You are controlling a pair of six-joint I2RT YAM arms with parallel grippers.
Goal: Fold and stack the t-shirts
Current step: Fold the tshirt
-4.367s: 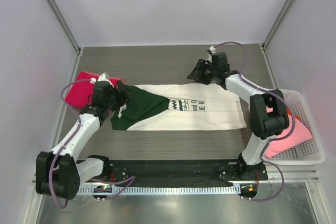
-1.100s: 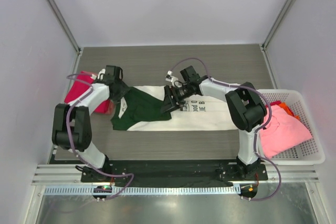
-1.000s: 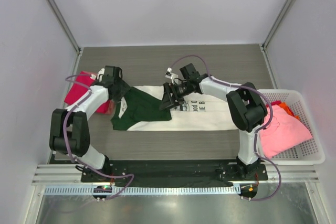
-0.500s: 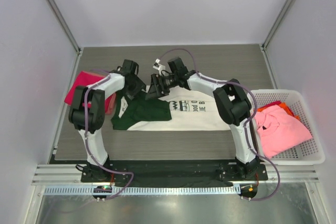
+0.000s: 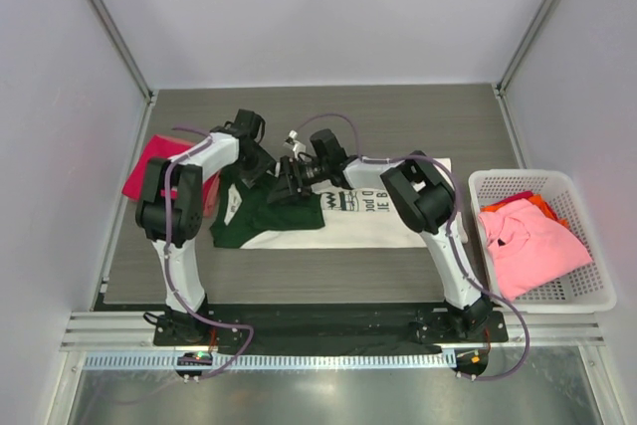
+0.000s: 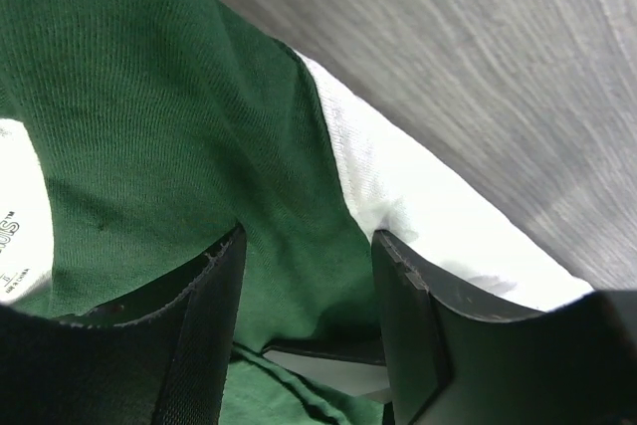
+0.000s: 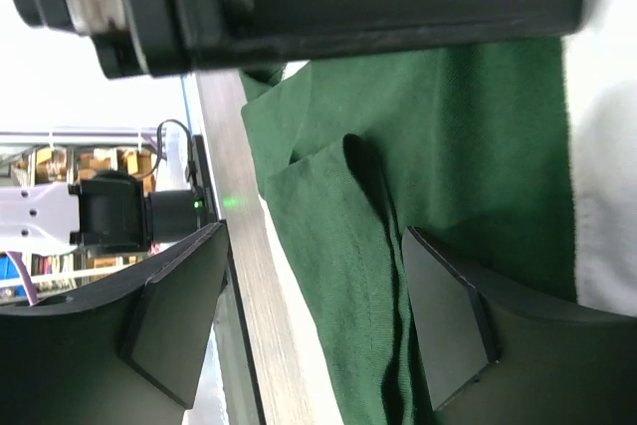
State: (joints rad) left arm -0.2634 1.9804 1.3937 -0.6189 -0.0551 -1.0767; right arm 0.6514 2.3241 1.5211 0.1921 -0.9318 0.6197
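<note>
the grey wood-grain table (image 5: 398,111) is carrying a cream-white t-shirt with dark green sleeves (image 5: 358,228), lying flat across its middle. a white plastic lattice basket (image 5: 597,301) is sitting at the right edge, holding a crumpled pink t-shirt (image 5: 528,246) (something orange is peeking out behind it). a magenta-red t-shirt (image 5: 147,168) is lying far left. the left gripper (image 6: 309,239) and right gripper (image 7: 317,234) are meeting over the green sleeve, jaws standing apart, pinching nothing.
</note>
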